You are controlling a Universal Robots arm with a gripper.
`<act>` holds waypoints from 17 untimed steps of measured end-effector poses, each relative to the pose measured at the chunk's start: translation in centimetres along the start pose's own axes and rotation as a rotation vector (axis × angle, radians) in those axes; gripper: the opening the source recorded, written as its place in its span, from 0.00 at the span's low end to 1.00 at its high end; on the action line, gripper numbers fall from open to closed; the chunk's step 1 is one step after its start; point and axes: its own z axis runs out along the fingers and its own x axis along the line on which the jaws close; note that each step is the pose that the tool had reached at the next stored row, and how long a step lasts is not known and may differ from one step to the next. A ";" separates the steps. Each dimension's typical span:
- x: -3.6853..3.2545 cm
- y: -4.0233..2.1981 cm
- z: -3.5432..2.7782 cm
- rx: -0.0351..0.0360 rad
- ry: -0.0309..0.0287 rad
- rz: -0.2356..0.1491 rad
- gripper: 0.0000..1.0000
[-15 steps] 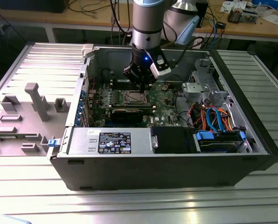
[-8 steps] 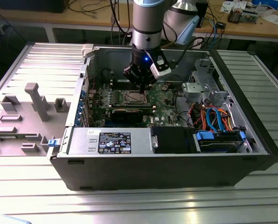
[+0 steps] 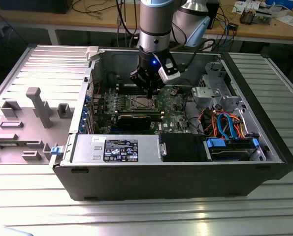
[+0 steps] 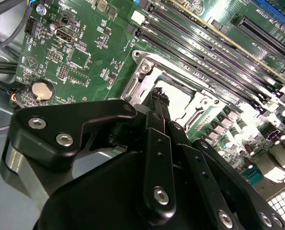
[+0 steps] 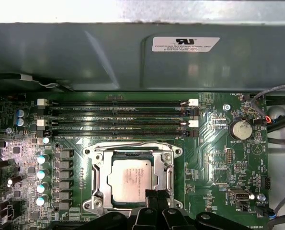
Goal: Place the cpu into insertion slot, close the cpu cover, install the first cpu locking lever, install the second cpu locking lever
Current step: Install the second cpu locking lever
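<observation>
Worktop: ribbed metal surface; it carries the computer case and, on the exterior view's left, a grey fixture plate with upright blocks.
Computer case: lies on its side with the side panel off, interior facing up. A power supply block with a label sits along the near wall; a drive bay with blue, orange and red cables is at the exterior view's right.
Arm: descends vertically into the case, above the motherboard.
Motherboard: green board on the case floor. Four long black memory slots run between the socket and the case wall. A round coin cell sits apart from the socket, near the board edge.
Insertion slot: square socket with a shiny metal rim, beside the memory slots.
Cpu cover: silver frame lying flat around the chip, closed over the socket; the chip top shows through its window.
Cpu: seated in the insertion slot, dull silver top facing up, level with the frame.
Locking levers: a thin wire bar lies along the socket edge nearest the memory slots. Whether it is latched cannot be told.
Claw: black fingers drawn together to a narrow tip, gripping nothing. The tip stands over the socket edge, at the rim of the cpu cover; contact cannot be confirmed.
</observation>
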 end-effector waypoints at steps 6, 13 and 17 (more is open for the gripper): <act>0.09 -0.18 -0.65 -0.0002 -0.0001 0.000 0.11; 0.63 -1.42 -0.66 -0.0001 -0.0001 0.000 0.11; 0.74 -2.29 -0.60 -0.0012 0.0007 0.000 0.11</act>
